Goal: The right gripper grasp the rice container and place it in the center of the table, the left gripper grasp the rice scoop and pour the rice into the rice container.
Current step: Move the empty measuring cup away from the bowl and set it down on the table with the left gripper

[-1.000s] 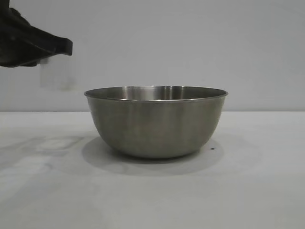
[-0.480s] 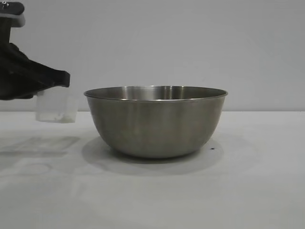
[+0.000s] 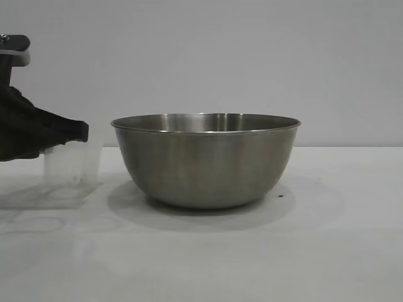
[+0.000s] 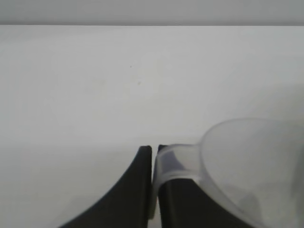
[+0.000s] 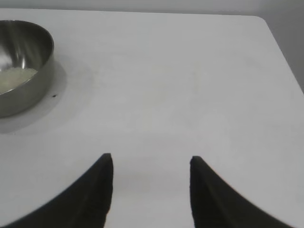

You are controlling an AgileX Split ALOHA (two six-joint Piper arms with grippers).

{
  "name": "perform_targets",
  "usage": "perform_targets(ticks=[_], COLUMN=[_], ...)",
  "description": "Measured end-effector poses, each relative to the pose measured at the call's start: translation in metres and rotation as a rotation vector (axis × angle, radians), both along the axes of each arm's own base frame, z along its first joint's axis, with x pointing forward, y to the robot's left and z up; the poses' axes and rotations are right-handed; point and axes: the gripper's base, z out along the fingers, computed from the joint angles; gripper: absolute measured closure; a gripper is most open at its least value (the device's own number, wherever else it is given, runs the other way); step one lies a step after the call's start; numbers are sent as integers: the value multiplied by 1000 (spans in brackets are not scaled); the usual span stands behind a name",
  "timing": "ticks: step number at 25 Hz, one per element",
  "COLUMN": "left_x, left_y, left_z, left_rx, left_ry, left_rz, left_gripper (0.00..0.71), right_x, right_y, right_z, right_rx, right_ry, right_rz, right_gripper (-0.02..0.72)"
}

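The rice container [image 3: 206, 163], a large steel bowl, stands mid-table [image 3: 315, 251]. In the right wrist view the rice [image 5: 16, 78] lies as a pale mass in the bottom of the rice container [image 5: 28, 57]. To the bowl's left, the clear rice scoop [image 3: 70, 167] hangs upright at or just above the tabletop, and no grains show inside it. My left gripper [image 3: 79, 133] is shut on its side handle; in the left wrist view the fingertips [image 4: 153, 152] pinch the rice scoop [image 4: 251, 166] by that handle. My right gripper [image 5: 151, 161] stands open over bare table, well away from the bowl.
The table's rounded far corner and edge [image 5: 266, 23] show in the right wrist view. A small dark speck [image 3: 281, 195] lies beside the bowl. A plain grey wall stands behind.
My left gripper has come down and slightly leftward with the scoop, from rim height beside the bowl to the tabletop. The bowl has not moved.
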Motion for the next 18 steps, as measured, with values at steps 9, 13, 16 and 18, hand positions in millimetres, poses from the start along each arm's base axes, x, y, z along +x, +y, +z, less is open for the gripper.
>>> perform_targets(ticks=[9, 13, 16, 18], left_x=[-1, -1, -1, -1], left_y=[0, 0, 0, 0], left_z=[-4, -4, -4, -4], left_rx=[-16, -17, -17, -17], left_ry=[10, 10, 10, 12], left_rz=[3, 4, 4, 4], left_gripper=[710, 710, 710, 643], right_x=[0, 0, 0, 0], right_y=[0, 0, 0, 0], right_z=[0, 0, 0, 0], right_rx=[0, 0, 0, 0], right_ry=[0, 0, 0, 0], right_rz=[0, 0, 0, 0], right_gripper=[383, 383, 383, 383])
